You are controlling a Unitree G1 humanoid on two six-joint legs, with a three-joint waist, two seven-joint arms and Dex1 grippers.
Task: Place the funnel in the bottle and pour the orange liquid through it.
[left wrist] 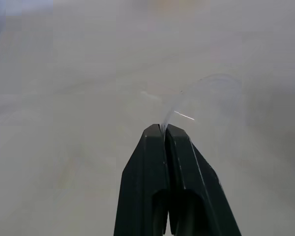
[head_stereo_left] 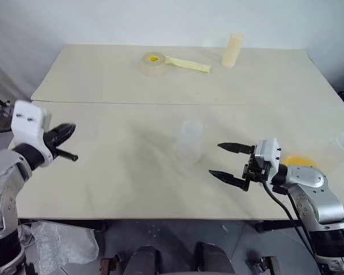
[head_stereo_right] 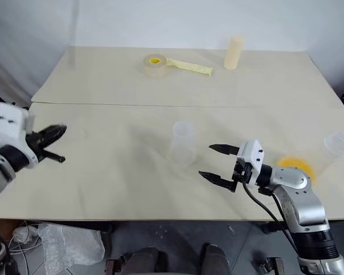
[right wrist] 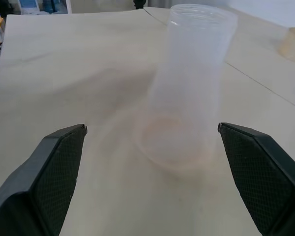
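Table: big pale beige tabletop (head_stereo_left: 103, 172), two boards butted together with a seam running across the middle.

Bottle: the clear colourless flask-like bottle (head_stereo_right: 182, 143) stands upright around the middle of the near board, wider at the base and narrower at the open neck. The right wrist view shows it (right wrist: 189, 88) close up, between the two spread fingers but not touching either one.

Left claw: the left gripper (left wrist: 164, 129) is clenched tight, black fingers pressed together, pinching the thin rim of a small, nearly invisible clear plastic funnel (left wrist: 206, 105). So the funnel is up off the table at the far left, well apart from the bottle. In the head views that gripper (head_stereo_left: 66, 137) sits over the left edge of the table.

Right claw: the right gripper (head_stereo_right: 215, 162) is wide open with nothing in it, pointing level toward the bottle from the right and just beside it.

Orange liquid: a bright translucent yellow-orange patch (head_stereo_right: 295, 164) on the table right behind the right wrist. Can't really make out what it's sitting in.

Other stuff: a clear wide plastic cup (head_stereo_right: 337, 143) at the right edge, a roll of tape with a yellow core (head_stereo_left: 153, 63) and a loose yellow strip (head_stereo_left: 189, 65) on the far board, plus an opaque cream cylinder (head_stereo_left: 233, 50) standing near it.
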